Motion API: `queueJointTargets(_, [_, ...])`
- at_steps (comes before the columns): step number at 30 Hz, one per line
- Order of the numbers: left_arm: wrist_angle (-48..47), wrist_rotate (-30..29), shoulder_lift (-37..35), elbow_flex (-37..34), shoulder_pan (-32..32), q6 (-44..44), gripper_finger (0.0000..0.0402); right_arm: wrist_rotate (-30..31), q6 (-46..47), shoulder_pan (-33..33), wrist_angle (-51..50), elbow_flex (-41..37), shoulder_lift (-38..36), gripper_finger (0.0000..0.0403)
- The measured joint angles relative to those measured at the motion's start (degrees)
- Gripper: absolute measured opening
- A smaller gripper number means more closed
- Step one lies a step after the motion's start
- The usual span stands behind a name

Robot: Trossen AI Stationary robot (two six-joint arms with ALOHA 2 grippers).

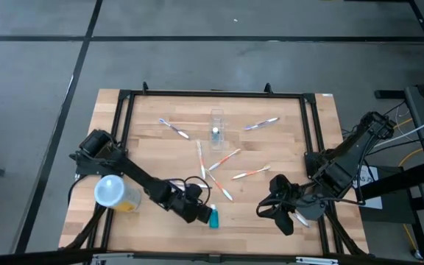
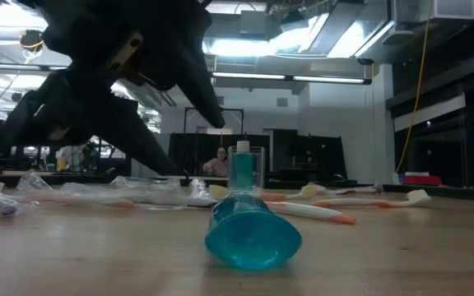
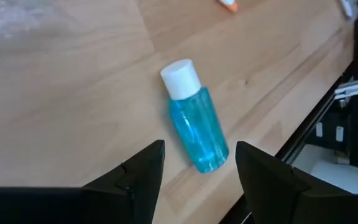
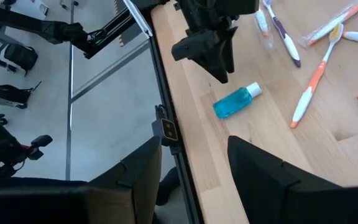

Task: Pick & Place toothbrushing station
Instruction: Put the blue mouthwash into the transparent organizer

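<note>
Two tools noted at the near edge of the table [image 1: 153,147], both with fingers about half open and holding nothing. Left tool [image 1: 201,208] low over the boards just beside a small blue bottle [image 1: 213,217] with white cap, lying on its side near the front edge; no contact seen. Right tool [image 1: 277,208] at the near right side, above the boards, well apart from the bottle. Yellow tub with pale round lid [image 1: 112,193] at the near left, beside the left arm. Several toothbrushes [image 1: 223,162] scattered flat across mid-table. Toothbrushing station [image 1: 216,125], a clear holder, standing upright toward the far side, centre, apart from both tools.
</note>
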Motion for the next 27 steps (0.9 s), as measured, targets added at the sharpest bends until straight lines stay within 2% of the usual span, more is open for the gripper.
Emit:
queueJointTargets(6, [7.45, 1.21, 4.45, 0.09, 0.4, -1.18, 0.0196, 0.02, 0.0, 0.2, 1.03, 0.0, 0.0, 0.0187])
queueJointTargets(17, [6.47, -0.37, 5.57, 0.07, 3.05, -0.48, 0.0196, 1.03, 1.16, 1.49, 2.29, 0.0, 0.0, 0.0187])
queueJointTargets(27, [7.01, 4.79, 5.93, 0.08, 5.95, 2.24, 0.0196, 1.86, 1.31, 2.3, 2.29, 0.0, 0.0, 0.0187])
